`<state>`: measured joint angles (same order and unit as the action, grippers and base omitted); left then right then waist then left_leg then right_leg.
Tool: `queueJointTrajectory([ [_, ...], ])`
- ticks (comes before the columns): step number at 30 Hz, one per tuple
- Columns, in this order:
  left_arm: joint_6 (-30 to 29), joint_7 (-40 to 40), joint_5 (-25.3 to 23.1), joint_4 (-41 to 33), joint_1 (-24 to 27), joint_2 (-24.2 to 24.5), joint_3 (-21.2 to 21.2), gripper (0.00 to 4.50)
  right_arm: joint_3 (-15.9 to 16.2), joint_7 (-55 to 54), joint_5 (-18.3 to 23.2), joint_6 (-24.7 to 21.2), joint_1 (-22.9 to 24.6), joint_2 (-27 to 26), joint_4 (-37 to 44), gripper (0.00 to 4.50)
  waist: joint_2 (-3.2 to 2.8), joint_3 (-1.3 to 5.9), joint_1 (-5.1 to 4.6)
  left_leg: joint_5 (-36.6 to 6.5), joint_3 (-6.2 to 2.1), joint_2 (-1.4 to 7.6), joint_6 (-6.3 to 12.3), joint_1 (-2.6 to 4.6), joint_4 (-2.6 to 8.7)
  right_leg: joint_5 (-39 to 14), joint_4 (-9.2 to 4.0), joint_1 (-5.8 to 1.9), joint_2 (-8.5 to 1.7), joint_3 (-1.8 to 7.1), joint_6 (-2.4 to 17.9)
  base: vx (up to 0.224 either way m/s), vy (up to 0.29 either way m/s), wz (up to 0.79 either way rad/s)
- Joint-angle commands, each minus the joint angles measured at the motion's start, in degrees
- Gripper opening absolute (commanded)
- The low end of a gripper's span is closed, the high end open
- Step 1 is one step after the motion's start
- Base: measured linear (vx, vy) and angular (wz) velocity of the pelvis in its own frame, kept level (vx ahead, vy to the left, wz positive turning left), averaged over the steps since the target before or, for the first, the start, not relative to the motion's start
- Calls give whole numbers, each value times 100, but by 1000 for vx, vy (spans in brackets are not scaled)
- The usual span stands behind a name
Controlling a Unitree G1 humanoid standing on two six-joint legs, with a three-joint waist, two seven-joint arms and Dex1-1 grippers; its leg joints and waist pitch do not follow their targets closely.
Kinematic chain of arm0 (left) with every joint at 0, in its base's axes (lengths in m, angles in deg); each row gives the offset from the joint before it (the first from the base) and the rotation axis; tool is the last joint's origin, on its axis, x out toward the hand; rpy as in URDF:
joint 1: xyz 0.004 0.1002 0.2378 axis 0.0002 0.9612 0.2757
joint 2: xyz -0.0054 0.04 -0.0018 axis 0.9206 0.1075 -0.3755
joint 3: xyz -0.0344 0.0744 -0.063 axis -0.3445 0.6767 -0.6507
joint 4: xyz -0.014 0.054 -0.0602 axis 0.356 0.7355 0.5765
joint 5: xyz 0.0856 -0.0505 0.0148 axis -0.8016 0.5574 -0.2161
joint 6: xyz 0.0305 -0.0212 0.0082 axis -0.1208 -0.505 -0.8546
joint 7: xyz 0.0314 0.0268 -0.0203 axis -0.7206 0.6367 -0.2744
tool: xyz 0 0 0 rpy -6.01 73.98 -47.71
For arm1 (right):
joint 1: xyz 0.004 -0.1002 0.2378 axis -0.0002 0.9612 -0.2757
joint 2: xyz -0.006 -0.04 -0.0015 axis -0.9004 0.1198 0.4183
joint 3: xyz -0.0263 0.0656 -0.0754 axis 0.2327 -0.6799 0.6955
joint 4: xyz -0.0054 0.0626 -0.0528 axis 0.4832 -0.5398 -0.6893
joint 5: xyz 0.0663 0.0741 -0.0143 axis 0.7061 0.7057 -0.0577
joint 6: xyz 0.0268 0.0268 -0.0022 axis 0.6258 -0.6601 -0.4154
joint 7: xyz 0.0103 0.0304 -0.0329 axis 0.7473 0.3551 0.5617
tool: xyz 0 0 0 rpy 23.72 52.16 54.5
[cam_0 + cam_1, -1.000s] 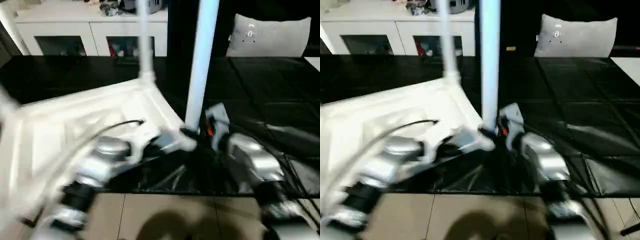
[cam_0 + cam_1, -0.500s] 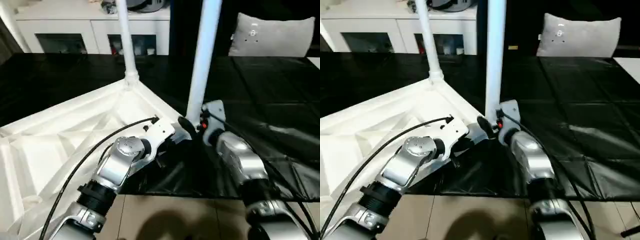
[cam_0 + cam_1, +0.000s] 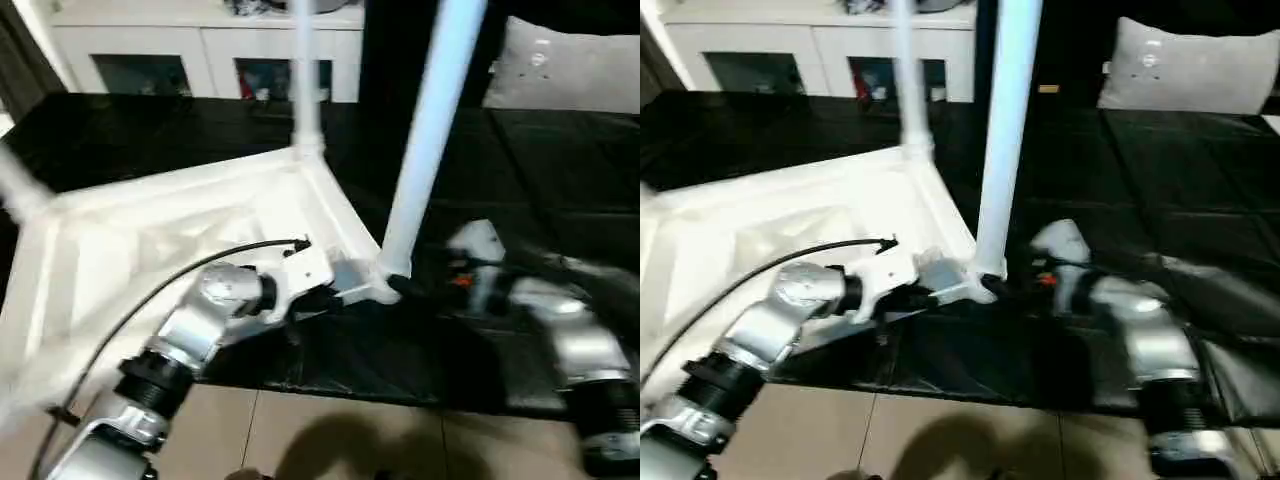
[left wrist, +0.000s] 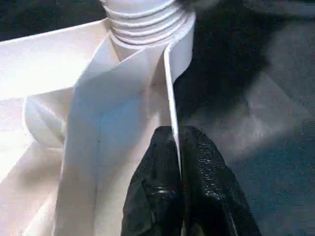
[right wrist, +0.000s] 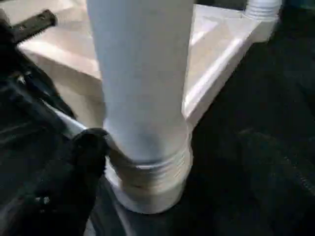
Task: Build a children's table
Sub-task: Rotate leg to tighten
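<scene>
White plastic ribbed table top (image 3: 150,250) upside down, two white tapered tube legs (image 3: 430,140) standing in corner sockets, third partly visible. Left gripper (image 4: 178,172) pinched on the top's rim; right gripper (image 5: 74,162) spread wide beside near leg. Remaining legs seemingly still to fit.

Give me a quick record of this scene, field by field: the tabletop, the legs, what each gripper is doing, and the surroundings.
tabletop: white tabletop lying upside down, ribbed underside up, on a black mat
near leg: near leg upright in the near corner socket
far leg: far leg upright in the far corner
left gripper: left gripper pinched shut on the tabletop's rim beside the near socket
right gripper: right gripper beside the near leg's base; one finger touches the leg
background: white cabinet, grey cushion
</scene>
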<state>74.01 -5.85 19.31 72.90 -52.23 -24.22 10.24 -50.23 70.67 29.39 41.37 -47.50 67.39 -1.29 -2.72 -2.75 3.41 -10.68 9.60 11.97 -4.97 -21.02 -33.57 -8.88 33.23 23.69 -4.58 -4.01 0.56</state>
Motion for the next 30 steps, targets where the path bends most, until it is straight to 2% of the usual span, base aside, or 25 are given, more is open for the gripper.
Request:
queueJointTrajectory([
  [1,492,871,-41,65,-37,334,375,0,256,467,-115,188,-7,257,203,444,30,408,18,-883,35,69,653,6,331,-803,-279,-381,-256,173,1437,0,0,0],
  [3,607,1191,19,60,-30,457,441,0,375,681,-147,254,-18,355,229,444,25,389,9,-1057,45,81,599,17,348,-1075,-301,-366,-262,175,1391,0,0,0],
  [4,686,1406,76,62,-31,528,475,0,458,864,-150,308,-22,417,248,444,48,382,17,-1139,42,84,554,22,353,-1280,-318,-365,-272,178,1351,0,0,0],
  [6,718,1513,112,63,-33,558,485,0,499,962,-154,342,-24,445,257,444,44,377,20,-1191,45,89,504,29,360,-1442,-323,-357,-273,185,1311,0,0,0],
  [7,816,1752,167,61,-62,616,530,0,614,1266,-138,423,-26,500,283,444,65,373,21,-1216,47,95,486,36,364,-1505,-337,-348,-275,189,1308,0,0,0],
  [9,883,1876,182,63,-81,649,566,0,686,1417,-138,448,-28,517,288,428,49,381,43,-1195,43,103,474,44,363,-1465,-320,-344,-276,195,1329,0,0,0],
  [12,1070,2026,209,142,-138,696,635,0,792,1621,-114,442,-39,531,284,417,59,383,66,-1160,48,96,503,37,353,-1397,-306,-347,-271,195,1349,0,0,0],
  [15,1259,2232,263,241,-215,699,681,0,979,1720,-137,523,-104,470,177,400,52,384,107,-1171,50,99,469,45,354,-1477,-310,-341,-277,200,1318,0,0,0],
  [17,1274,2250,266,248,-224,688,685,0,996,1713,-144,535,-129,440,141,385,46,390,138,-1185,48,101,423,59,354,-1505,-313,-336,-280,203,1304,0,0,0],
  [20,1318,2332,274,267,-231,646,681,0,1040,1749,-143,568,-185,353,73,353,30,399,153,-1151,41,104,393,54,356,-1378,-291,-346,-275,200,1326,0,0,0],
  [24,1381,2378,288,314,-243,631,690,0,1055,1818,-116,561,-205,281,53,324,37,407,150,-1117,41,99,418,47,348,-1193,-269,-356,-271,197,1378,0,0,0],
  [30,1450,2417,301,425,-269,641,697,0,1124,1902,-18,534,-176,224,62,276,43,396,156,-1178,40,96,391,44,353,-1431,-292,-356,-281,196,1309,0,0,0],
])
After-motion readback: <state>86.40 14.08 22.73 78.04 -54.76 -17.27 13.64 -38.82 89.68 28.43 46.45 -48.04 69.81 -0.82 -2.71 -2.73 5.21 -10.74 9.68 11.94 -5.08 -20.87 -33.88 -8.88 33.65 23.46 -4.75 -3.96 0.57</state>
